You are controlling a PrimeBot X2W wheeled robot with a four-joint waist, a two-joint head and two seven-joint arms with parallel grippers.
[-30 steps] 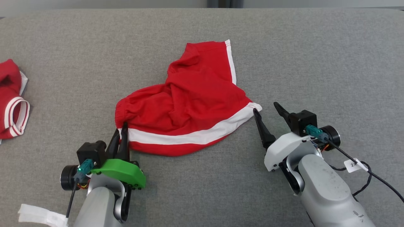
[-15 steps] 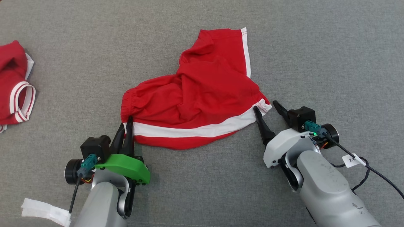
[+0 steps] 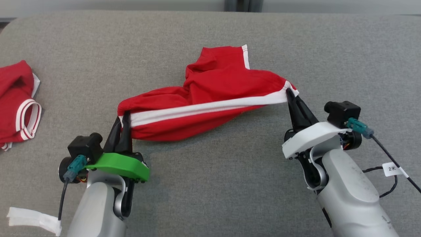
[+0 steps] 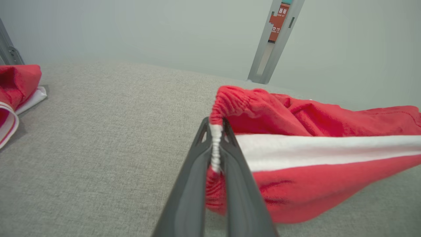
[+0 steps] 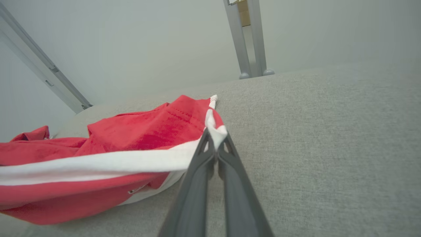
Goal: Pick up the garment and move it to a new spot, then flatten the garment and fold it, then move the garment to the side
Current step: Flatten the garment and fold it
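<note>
The garment (image 3: 210, 98) is a pair of red shorts with a white side stripe, stretched between my two grippers above the grey cloth surface. My left gripper (image 3: 123, 117) is shut on the elastic waistband end at the lower left; the left wrist view shows the white band (image 4: 215, 148) pinched between the fingers. At the right, my right gripper (image 3: 290, 93) is shut on the white-trimmed leg hem corner (image 5: 215, 130). The stripe runs taut between the two grips. The far leg of the shorts (image 3: 227, 56) still lies bunched behind.
A second red garment with white trim (image 3: 18, 105) lies at the left edge of the grey surface (image 3: 210, 184). A white strip (image 3: 31, 219) sits at the lower left. A cable with a tag (image 3: 391, 168) hangs by my right arm. A metal post (image 5: 250, 39) stands beyond the far edge.
My right gripper has shut on the hem corner and risen. The shorts now hang stretched between both grippers instead of lying flat. The head camera has also shifted.
</note>
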